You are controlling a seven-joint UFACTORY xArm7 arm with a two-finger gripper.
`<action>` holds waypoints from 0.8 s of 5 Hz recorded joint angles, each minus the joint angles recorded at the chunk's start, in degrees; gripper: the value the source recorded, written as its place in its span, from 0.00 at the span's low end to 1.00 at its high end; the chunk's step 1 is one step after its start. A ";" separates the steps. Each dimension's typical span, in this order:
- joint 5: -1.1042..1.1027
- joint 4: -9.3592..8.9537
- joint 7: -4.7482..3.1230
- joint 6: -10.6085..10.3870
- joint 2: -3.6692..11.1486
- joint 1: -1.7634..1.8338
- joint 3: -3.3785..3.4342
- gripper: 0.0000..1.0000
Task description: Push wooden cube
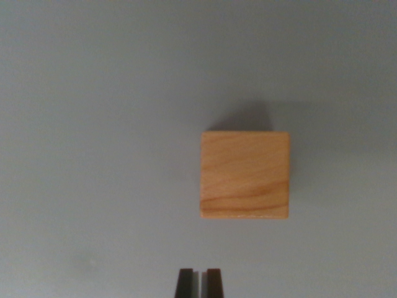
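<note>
Now, scanning from the wrist view's left: nothing but bare grey tabletop (87, 155) out to the left of the cube, flat and featureless. Moving in, here's the pincer (199, 282) at the bottom edge, its two dark fingertips (184, 283) drawn nearly together with only a thin sliver of light between them, pinching nothing at all. And there's the wooden cube (245, 174), sitting flat on the tabletop above the pincer and a touch to its right, clear grey surface showing between the two, so no contact yet. That offset is the worry, folks. The pincer lines up with the cube's left edge rather than its middle, so a straight push would likely catch the corner and spin the cube instead of sliding it cleanly away. A glancing hit could also let the tips slip past along the cube's left face. Height is another risk: I cannot tell how low the tips ride, and too high might tip or skim the cube. Right of the cube, just more open tabletop.
</note>
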 joint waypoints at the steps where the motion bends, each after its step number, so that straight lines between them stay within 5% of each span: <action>1: 0.00 0.00 0.00 0.00 0.00 0.00 0.00 0.00; 4: 0.12 -2.59 -1.47 -4.03 1.68 -0.59 -0.51 0.00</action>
